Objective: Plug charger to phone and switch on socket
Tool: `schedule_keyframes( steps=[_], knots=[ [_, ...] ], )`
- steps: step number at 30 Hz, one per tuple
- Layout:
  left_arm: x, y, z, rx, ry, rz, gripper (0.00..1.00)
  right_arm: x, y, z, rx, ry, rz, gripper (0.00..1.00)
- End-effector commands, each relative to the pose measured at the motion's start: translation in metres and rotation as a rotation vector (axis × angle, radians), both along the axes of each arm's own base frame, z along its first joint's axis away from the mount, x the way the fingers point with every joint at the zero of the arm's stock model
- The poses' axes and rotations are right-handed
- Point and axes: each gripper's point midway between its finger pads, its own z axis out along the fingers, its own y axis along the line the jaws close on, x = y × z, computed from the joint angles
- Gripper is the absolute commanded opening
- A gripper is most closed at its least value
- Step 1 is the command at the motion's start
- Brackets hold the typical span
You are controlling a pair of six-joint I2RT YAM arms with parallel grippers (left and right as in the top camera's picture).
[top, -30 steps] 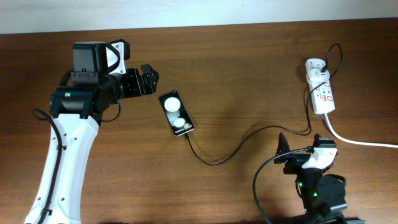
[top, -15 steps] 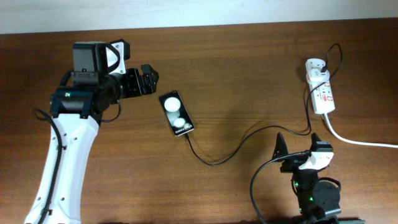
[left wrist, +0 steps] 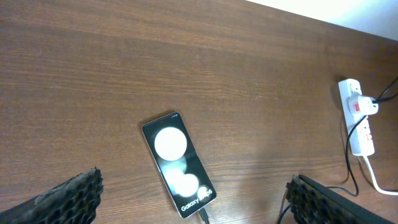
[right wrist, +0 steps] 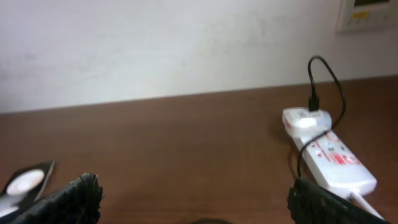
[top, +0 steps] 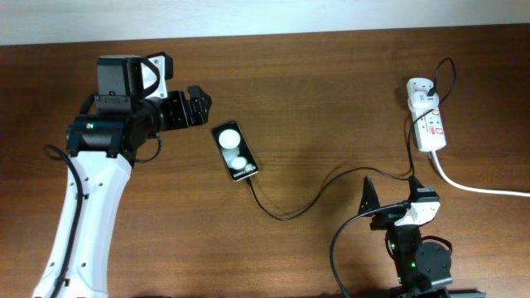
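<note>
The phone [top: 234, 150] lies flat on the wooden table with the charger's plug tip in its lower end; it also shows in the left wrist view [left wrist: 178, 163] and at the left edge of the right wrist view [right wrist: 22, 185]. The charger cable [top: 313, 195] runs from the phone to a white adapter [top: 420, 87] on the socket [top: 429, 120], a white power strip at the far right. My left gripper [top: 197, 105] is open and empty, just left of the phone. My right gripper [top: 392, 192] is open and empty, near the front edge, below the socket [right wrist: 329, 152].
The socket's thick white cord [top: 480, 189] trails off the right edge. A white wall [right wrist: 155, 43] rises behind the table's far edge. Bare wood lies between the phone and the socket.
My right gripper has turned slightly, nearly in place. The left arm, phone and cable have not moved.
</note>
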Motion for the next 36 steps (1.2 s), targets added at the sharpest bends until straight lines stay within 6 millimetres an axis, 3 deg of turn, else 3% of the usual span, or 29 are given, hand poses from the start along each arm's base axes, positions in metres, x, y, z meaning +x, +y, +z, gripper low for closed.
schedule_keyframes(
  steps=[1, 4, 27, 33, 36],
  knots=[
    [-0.002, 0.001, 0.01, -0.004, -0.028, -0.004, 0.99, 0.0, -0.002, 0.008, -0.001, -0.039, -0.009, 0.99],
    [-0.002, 0.001, 0.01, -0.004, -0.028, -0.004, 0.99, -0.001, -0.002, -0.01, -0.013, 0.031, -0.008, 0.99],
    [-0.001, 0.001, 0.01, -0.003, -0.028, -0.003, 0.99, -0.001, 0.0, -0.01, -0.012, 0.032, 0.002, 0.99],
    [0.005, 0.032, 0.006, 0.131, -0.039, 0.122, 0.99, -0.001, 0.0, -0.01, -0.012, 0.032, 0.002, 0.99],
    [0.0, 0.034, 0.002, 0.141, -0.033, 0.13, 0.99, -0.001, 0.0, -0.01, -0.012, 0.032, 0.002, 0.98]
  ],
)
